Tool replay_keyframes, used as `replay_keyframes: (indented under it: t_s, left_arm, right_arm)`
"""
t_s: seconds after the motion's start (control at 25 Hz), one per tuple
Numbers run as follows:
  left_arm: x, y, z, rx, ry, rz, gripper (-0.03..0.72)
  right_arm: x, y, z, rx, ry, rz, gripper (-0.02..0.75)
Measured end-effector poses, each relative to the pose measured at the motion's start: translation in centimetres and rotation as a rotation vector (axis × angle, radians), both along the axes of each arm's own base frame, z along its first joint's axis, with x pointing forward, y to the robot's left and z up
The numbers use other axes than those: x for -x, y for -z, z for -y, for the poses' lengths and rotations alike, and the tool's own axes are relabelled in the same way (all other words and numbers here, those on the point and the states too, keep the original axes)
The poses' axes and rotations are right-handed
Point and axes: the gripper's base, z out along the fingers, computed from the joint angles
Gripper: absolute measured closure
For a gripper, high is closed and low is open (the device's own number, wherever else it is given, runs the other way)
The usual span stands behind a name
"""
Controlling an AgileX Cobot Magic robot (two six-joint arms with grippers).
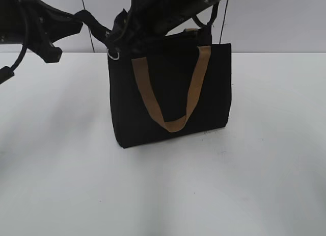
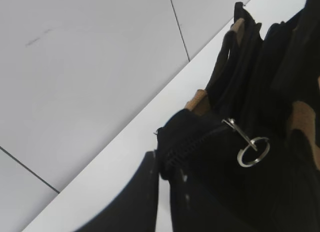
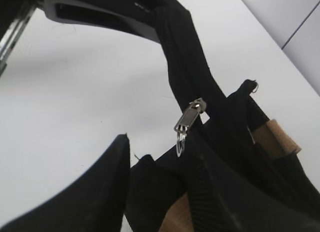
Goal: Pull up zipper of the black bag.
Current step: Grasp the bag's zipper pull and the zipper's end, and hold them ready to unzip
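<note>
Left gripper is pinched tight on the black tail of the zipper at the bag's upper left corner, stretching that strip out to the left, which you can see pretty clearly from its wrist cam where the dark fingers close around the fabric end. Right gripper is up over the top of the black bag; its jaws stand partly apart, with both fingers low in the right wrist shot, side by side, and the zipper tape runs between them, but I honestly can't tell if they're actually gripping anything. The silvery pull hangs off the tape right there, its ring dangling down. In the exterior view the ring shows at the bag's top left corner, just under the arm. Bag itself is standing upright on the white table, roughly in the middle and toward the far side, near the wall. Front tan handle droops down its near face in a U shape, and a bit of the back handle peeks up behind the top edge.
</note>
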Motion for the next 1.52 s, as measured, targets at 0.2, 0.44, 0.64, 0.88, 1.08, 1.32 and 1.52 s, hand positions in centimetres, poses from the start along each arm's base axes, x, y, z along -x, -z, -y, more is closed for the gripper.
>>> replay_keyframes:
  t_s: [0.2,0.44,0.64,0.88,1.08,1.32,1.52]
  left_arm:
    - [0.0,0.0,0.0,0.000,0.000,0.000,0.659]
    - [0.0,-0.1,0.0,0.002,0.000,0.001,0.659]
    - [0.0,-0.1,0.0,0.004,0.000,0.001,0.659]
    - [0.0,-0.1,0.0,0.004,0.001,0.001,0.659]
    - [0.0,-0.1,0.0,0.006,0.002,0.000,0.659]
    - [0.1,-0.1,0.1,0.008,0.006,0.000,0.659]
    - [0.2,-0.2,0.3,0.024,0.034,0.003,0.659]
  right_arm:
    - [-0.7,1.2,-0.3,-0.003,0.032,-0.019,0.451]
    - [-1.6,2.5,-0.5,0.002,0.064,-0.009,0.451]
    - [-1.8,2.7,-0.6,0.000,0.078,0.002,0.481]
    - [-1.8,2.7,-0.6,0.001,0.077,0.001,0.496]
    - [-2.0,3.3,-0.7,0.008,0.076,-0.011,0.498]
    - [-2.1,3.8,-0.8,0.014,0.077,-0.019,0.498]
    - [-2.3,4.3,-0.9,0.019,0.082,-0.026,0.499]
